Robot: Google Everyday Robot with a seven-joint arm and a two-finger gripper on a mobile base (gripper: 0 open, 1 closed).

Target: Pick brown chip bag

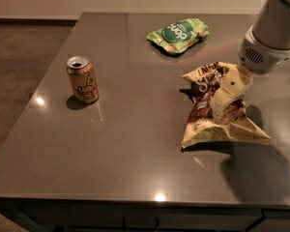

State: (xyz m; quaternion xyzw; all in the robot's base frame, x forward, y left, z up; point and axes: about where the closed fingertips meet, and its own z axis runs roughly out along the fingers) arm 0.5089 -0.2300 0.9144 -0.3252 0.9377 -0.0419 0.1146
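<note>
The brown chip bag (206, 127) lies crinkled on the grey table (135, 144), right of the middle. It has a dark brown middle with white lettering and pale tan ends. My gripper (223, 106) reaches down from the white arm (273, 30) at the upper right. It sits over the middle of the bag, still well above its surface, and hides part of the dark centre.
An orange soda can (82, 79) stands upright on the left part of the table. A smaller green bag (178, 33) lies at the back, behind the brown bag. The table's front edge (135, 197) is near the bottom, with brown floor to the left.
</note>
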